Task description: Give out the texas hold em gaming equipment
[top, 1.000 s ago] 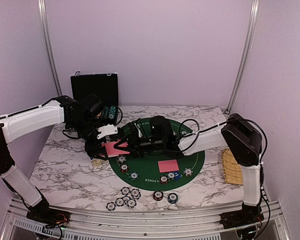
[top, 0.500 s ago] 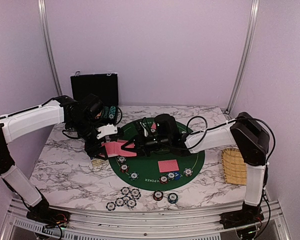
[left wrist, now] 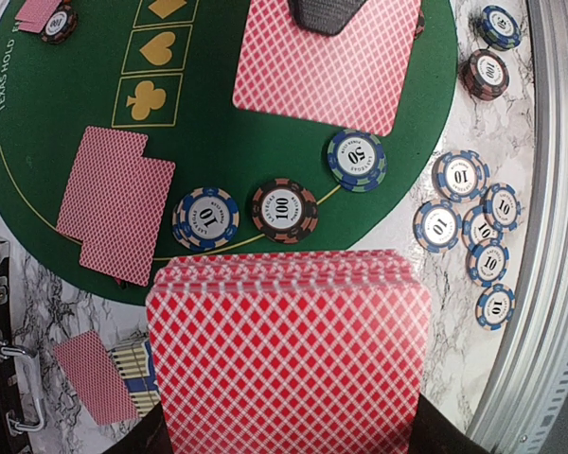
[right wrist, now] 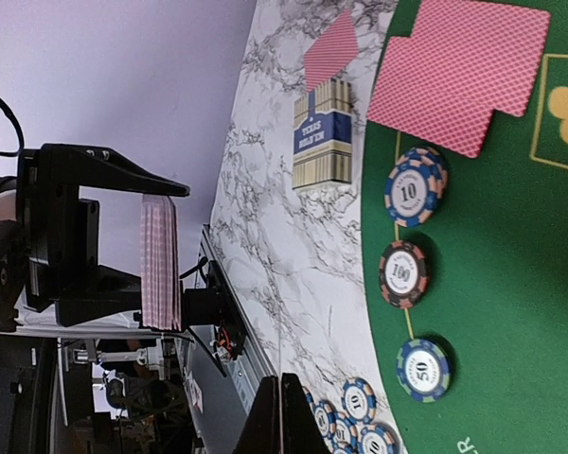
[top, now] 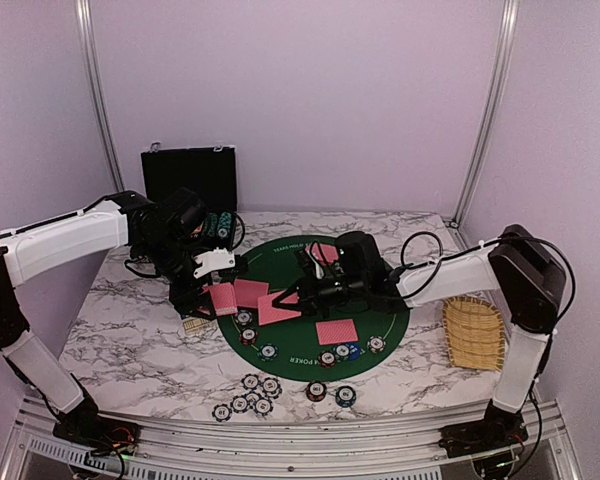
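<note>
My left gripper (top: 216,290) is shut on an upright deck of red-backed playing cards (left wrist: 289,350), held over the left edge of the green mat (top: 385,312). Just right of the deck, my right gripper (top: 305,296) is shut on a single card (top: 278,308), which hangs low over the mat; from the left wrist it shows as a card (left wrist: 331,61) under a black fingertip. In the right wrist view the fingers (right wrist: 265,421) are pressed together. Dealt cards (top: 250,292) and a pair (top: 337,331) lie on the mat. Three chips (left wrist: 284,208) lie in a row near the deck.
A chip cluster (top: 250,395) and two chips (top: 330,393) lie on the marble at the front. A card box (right wrist: 322,142) and a loose card (right wrist: 331,47) lie left of the mat. The black case (top: 188,175) stands at the back left. The woven tray (top: 473,332) is at the right.
My right gripper shut on one card at the deck and drew back to the right with it. The left arm and the deck have stayed in place.
</note>
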Robot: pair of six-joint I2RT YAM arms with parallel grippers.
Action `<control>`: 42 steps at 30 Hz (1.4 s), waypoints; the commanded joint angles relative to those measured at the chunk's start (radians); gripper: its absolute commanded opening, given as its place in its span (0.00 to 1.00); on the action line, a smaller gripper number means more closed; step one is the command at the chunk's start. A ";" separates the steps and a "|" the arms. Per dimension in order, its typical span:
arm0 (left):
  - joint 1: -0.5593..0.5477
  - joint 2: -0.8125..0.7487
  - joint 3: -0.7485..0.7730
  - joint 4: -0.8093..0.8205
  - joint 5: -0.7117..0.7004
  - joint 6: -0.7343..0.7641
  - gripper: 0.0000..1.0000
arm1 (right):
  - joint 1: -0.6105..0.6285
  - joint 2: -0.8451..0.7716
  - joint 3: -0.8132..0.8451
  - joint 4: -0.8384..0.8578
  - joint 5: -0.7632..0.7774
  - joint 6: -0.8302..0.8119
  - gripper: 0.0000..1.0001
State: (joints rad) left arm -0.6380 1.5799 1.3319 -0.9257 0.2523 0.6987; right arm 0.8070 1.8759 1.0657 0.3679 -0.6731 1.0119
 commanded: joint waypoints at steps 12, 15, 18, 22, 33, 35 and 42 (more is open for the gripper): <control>0.000 -0.020 0.010 -0.013 0.008 0.010 0.02 | -0.223 -0.152 -0.224 -0.268 0.013 -0.254 0.00; 0.000 -0.015 0.013 -0.013 0.012 0.007 0.01 | -0.250 -0.151 -0.225 -0.314 0.030 -0.296 0.00; 0.000 -0.014 0.016 -0.015 0.012 0.008 0.02 | -0.262 -0.140 -0.206 -0.356 0.058 -0.331 0.00; 0.000 -0.017 0.015 -0.018 0.007 0.009 0.01 | -0.264 -0.113 -0.172 -0.409 0.073 -0.371 0.00; 0.000 -0.019 0.010 -0.019 0.010 0.013 0.01 | -0.264 -0.114 -0.114 -0.577 0.178 -0.476 0.29; 0.000 -0.020 0.011 -0.021 0.012 0.013 0.01 | -0.264 -0.124 -0.109 -0.595 0.196 -0.485 0.36; 0.000 -0.023 0.009 -0.022 0.011 0.012 0.01 | -0.264 -0.159 -0.080 -0.665 0.263 -0.510 0.52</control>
State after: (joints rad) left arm -0.6380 1.5799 1.3319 -0.9264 0.2523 0.7002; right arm 0.5457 1.7588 0.9409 -0.2211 -0.4797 0.5362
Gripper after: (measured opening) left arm 0.658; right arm 0.496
